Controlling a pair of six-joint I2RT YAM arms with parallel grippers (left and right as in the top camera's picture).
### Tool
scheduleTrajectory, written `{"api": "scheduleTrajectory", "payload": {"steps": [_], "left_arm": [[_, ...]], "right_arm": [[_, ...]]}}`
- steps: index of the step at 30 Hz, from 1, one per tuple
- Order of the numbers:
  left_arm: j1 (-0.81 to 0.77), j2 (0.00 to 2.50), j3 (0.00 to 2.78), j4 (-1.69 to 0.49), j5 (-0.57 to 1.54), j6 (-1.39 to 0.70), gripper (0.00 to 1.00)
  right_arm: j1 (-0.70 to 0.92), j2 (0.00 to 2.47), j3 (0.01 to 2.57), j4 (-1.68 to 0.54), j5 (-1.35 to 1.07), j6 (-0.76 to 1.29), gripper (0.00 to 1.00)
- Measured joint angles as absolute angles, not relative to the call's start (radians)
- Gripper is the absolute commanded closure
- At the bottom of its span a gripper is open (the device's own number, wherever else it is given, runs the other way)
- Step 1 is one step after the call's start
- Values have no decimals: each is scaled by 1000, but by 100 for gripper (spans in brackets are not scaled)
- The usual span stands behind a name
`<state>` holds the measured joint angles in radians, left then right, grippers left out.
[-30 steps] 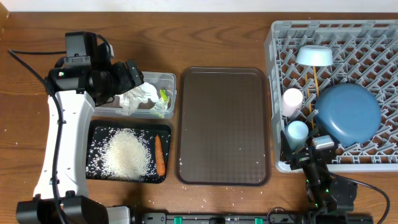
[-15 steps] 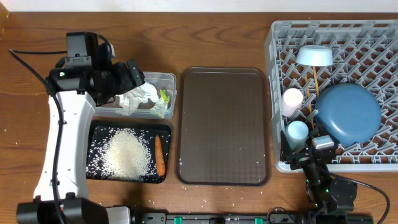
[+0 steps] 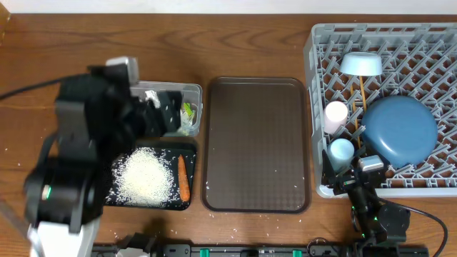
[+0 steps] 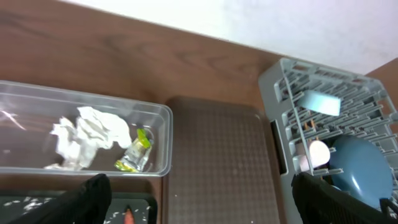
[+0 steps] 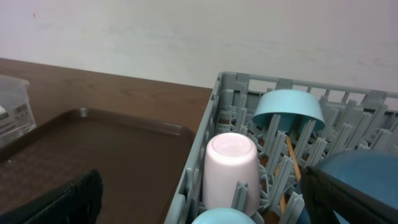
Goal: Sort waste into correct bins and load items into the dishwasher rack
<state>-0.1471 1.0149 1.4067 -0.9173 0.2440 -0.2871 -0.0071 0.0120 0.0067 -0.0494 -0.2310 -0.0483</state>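
Tissue paper [image 4: 87, 134], white and crumpled, lies in the clear tub [image 4: 158, 118]. The green-and-white wrapper [image 4: 135, 152] sits just beside it, toward the tub's right end. My left gripper [image 4: 200, 186] hangs above this tub with its jaws wide apart and nothing between them.

On the near side of the tub is the black tray [image 3: 189, 203]. It holds a heap of rice grains [image 3: 146, 175] with loose grains scattered around it. The carrot [image 3: 183, 177] lies along the tray's right side, apart from the heap.

The brown tray [image 3: 257, 143], between these bins and the dishwasher rack [image 3: 314, 43], carries a few stray white specks.

Inside the rack, the light-blue bowl [image 5: 288, 109] rests rim down on the pegs at the far side. The pink cup [image 5: 230, 165] stands against the left wall, and the blue cup [image 3: 341, 150] is just nearer to me. The dark-blue plate [image 3: 400, 128] leans on the pegs to their right.

Two wooden chopsticks show among the pegs below the bowl.

My right gripper [image 5: 199, 183] is at the rack's near-left corner, its jaws spread wide and holding nothing.
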Motion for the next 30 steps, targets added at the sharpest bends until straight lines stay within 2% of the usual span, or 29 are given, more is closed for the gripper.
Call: {"api": "scheduleTrajectory", "payload": {"steps": [5, 11, 21, 30], "left_arm": [[-173, 858, 1335, -914, 196, -287, 5], [-174, 618, 1053, -814, 160, -287, 5], [-174, 240, 430, -280, 150, -287, 5], [-174, 121, 171, 23, 150, -287, 5]], "right_arm": [[-7, 12, 7, -49, -231, -48, 1], [-7, 12, 7, -49, -231, -48, 1], [-7, 12, 7, -49, -230, -48, 1], [-7, 12, 7, -50, -231, -48, 1]]}}
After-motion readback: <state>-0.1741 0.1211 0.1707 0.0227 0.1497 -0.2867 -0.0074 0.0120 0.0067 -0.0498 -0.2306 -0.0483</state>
